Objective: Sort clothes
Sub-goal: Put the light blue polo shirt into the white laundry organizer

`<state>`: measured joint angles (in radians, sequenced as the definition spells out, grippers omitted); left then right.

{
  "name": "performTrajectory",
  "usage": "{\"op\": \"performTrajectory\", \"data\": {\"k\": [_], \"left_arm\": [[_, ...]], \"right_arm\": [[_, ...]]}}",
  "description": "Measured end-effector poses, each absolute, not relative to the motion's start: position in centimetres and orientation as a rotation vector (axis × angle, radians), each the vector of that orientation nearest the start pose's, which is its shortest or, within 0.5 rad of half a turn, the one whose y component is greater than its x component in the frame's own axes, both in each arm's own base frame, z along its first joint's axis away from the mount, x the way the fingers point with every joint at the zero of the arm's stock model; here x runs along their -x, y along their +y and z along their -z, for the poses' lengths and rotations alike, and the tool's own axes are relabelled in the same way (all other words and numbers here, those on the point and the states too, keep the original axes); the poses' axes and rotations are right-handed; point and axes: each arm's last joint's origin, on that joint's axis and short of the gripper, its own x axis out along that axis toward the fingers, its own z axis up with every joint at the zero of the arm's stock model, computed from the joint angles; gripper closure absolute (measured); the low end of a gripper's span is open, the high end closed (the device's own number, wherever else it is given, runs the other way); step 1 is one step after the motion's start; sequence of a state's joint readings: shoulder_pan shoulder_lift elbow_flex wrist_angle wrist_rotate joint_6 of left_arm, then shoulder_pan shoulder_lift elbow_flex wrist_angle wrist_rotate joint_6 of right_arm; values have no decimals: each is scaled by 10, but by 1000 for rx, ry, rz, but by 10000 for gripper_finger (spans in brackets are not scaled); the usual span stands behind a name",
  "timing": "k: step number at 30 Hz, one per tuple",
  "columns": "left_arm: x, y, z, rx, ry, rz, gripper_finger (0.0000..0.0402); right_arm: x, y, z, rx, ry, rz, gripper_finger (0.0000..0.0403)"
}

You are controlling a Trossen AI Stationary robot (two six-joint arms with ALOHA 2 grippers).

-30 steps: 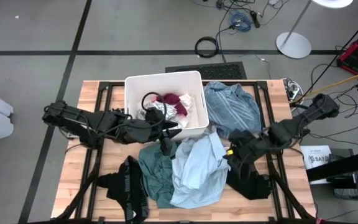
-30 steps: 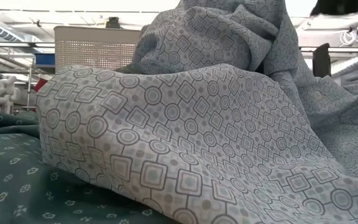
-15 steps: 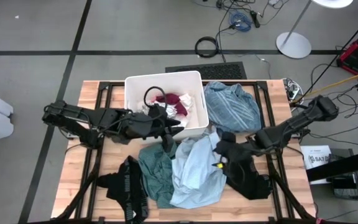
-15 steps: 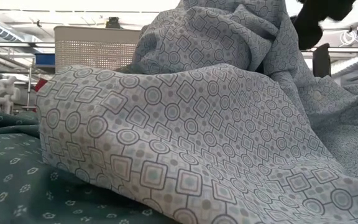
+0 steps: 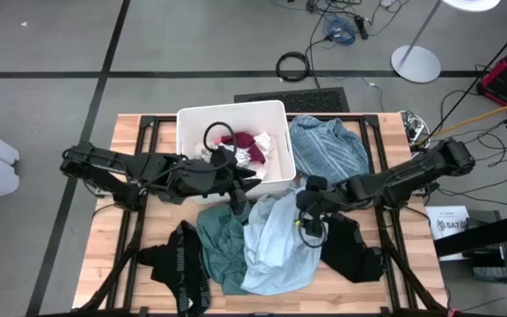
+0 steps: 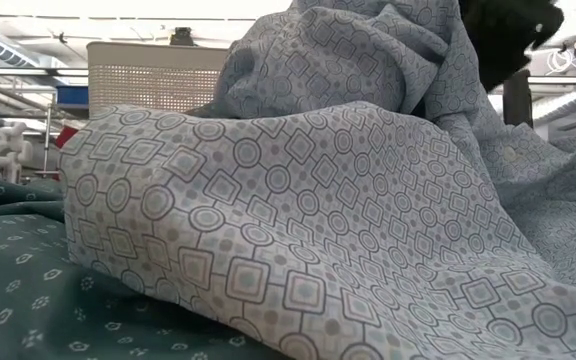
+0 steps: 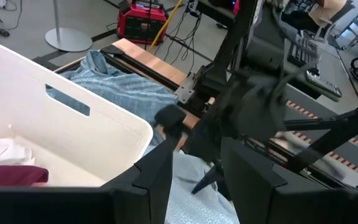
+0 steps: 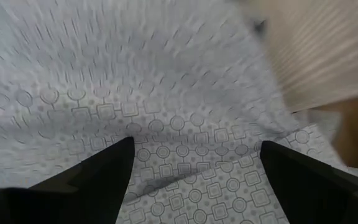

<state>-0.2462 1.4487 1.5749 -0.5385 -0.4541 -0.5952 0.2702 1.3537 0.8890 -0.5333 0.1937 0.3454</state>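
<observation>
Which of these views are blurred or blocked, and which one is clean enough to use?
Right wrist view: motion-smeared over the light blue patterned garment, sharper near the right tool, which is open. Left wrist view: the other arm is blurred, the white bin sharp. Low view: cloth fills the frame, with bright ceiling glare. High view: even light, sharp.

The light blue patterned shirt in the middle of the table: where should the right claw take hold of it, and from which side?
Grip a raised fold near the upper right edge of the light blue patterned shirt, coming straight down. The open right claw already hangs over that edge, fingers spread above bunched cloth. The shirt lies crumpled over the teal garment, so a ridge pinches easier than flat cloth.
</observation>
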Motion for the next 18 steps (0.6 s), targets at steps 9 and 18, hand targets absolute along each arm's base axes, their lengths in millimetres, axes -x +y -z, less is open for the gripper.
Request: {"op": "performTrajectory", "data": {"k": [9,18], "left_arm": [[-303,-63,-418,445,313,-315,256],[-302,-68,-418,466,313,-306,256]], "right_arm": [[-285,56,-157,-49,1200,51,64],[-298,62,-116,-105,1283,106,124]]}}
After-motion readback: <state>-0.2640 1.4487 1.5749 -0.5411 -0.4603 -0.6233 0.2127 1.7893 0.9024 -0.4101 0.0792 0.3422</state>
